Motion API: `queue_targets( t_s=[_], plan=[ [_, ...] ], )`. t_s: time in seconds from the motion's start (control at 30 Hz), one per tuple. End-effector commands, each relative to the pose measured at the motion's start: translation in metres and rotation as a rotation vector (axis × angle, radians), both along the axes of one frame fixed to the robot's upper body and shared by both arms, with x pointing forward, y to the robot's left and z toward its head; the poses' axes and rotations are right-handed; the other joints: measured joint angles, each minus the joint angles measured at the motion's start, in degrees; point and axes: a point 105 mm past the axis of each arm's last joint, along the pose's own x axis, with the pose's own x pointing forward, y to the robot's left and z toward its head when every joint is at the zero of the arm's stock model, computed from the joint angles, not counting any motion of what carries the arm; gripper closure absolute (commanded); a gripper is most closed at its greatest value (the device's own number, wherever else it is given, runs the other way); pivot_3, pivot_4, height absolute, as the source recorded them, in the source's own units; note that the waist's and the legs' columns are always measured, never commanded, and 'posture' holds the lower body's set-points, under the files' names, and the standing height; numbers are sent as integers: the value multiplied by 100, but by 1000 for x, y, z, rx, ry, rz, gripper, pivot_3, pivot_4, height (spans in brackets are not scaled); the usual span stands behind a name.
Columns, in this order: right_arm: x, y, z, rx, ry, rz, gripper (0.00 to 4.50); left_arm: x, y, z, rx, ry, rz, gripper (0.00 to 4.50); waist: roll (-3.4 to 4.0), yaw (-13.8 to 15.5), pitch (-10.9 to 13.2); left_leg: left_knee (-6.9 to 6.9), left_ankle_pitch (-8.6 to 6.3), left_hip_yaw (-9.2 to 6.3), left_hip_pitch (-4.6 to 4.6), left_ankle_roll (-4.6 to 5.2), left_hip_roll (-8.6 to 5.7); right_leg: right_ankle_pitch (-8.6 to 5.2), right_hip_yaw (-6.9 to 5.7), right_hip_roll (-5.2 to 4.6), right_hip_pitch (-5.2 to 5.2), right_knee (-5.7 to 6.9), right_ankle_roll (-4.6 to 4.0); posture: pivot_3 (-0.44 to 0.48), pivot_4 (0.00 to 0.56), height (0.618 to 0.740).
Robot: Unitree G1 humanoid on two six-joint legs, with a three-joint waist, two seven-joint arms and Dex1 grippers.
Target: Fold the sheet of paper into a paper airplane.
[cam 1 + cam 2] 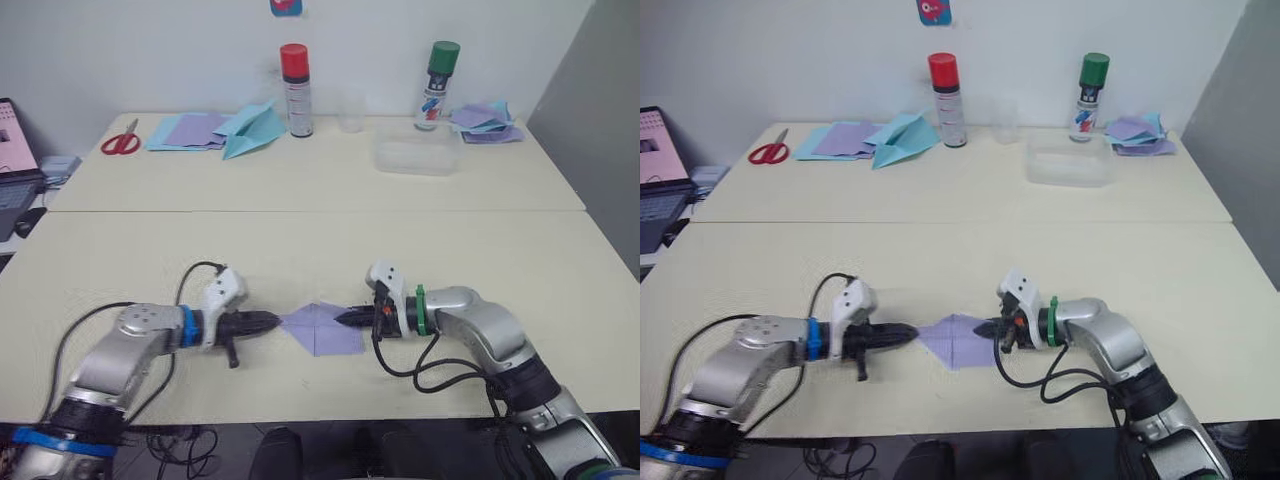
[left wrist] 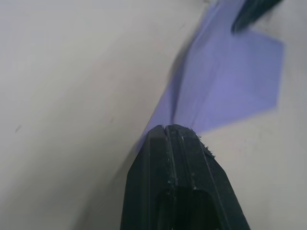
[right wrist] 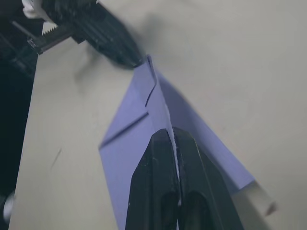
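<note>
Two grippers meet over the sheet of paper, which lies on the near half of the worktop, close to its front edge and about midway between the side edges. Paper is lavender-purple, partly folded: a pointed end faces the left gripper and a squarer end faces the right gripper. Crease lines cross the surface; in the right wrist view a central ridge stands up along the length of the paper, with folded flaps lying to either side of it.

Left gripper: fingers pressed together, tips touching the pointed end of the paper; whether paper is pinched between them, cannot tell. Right gripper: fingers clamped on the raised central ridge at the squarer end, with a thin pale edge of paper running up between the two pads.

Far half of the worktop: red scissors near the far left corner, a pile of blue and purple sheets beside them, then a light blue paper plane. Red-capped spray can stands upright just right of the plane. Clear plastic tray lies further right, green-capped spray can behind it, another pile of sheets near the far right corner.
</note>
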Motion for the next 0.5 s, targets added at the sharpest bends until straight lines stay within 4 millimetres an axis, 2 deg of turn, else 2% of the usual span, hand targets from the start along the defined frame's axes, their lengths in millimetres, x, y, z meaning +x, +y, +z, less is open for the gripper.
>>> queue_targets(
  t_s=[0.03,0.13,0.2,0.23,0.33,0.5],
  plan=[
    [9,15,56,64,-421,59,4488,-5,16,64,-61,-85,9,4500,0,4,10,0,0,0,-15,0,0,0,-2,0,-15,0,0,0,150,740],
    [25,22,78,11,-855,26,4488,-3,41,85,-30,-133,112,4500,3,17,12,-4,0,6,-25,0,-3,-3,1,0,-27,-8,0,0,150,740],
    [23,35,81,-38,-1168,81,4488,-12,58,88,3,-130,168,4500,5,1,13,-7,0,17,-25,-1,-5,-3,8,-4,-26,-22,1,0,150,740],
    [20,40,76,-68,-1286,125,4488,-18,60,87,6,-115,178,4500,4,-21,12,-9,0,25,-25,-1,-6,-3,14,-7,-26,-28,1,0,150,740],
    [15,51,48,-145,-1480,251,4488,-35,54,81,-10,-70,168,4500,-5,-40,9,-11,0,46,-30,-3,-7,-3,28,-20,-31,-32,1,0,150,740],
    [5,49,-9,-186,-1468,349,4488,-52,47,67,-8,-31,182,4500,-11,33,8,-9,-3,40,-45,-12,-8,-2,25,-24,-39,-32,-2,0,150,740]
  ],
)
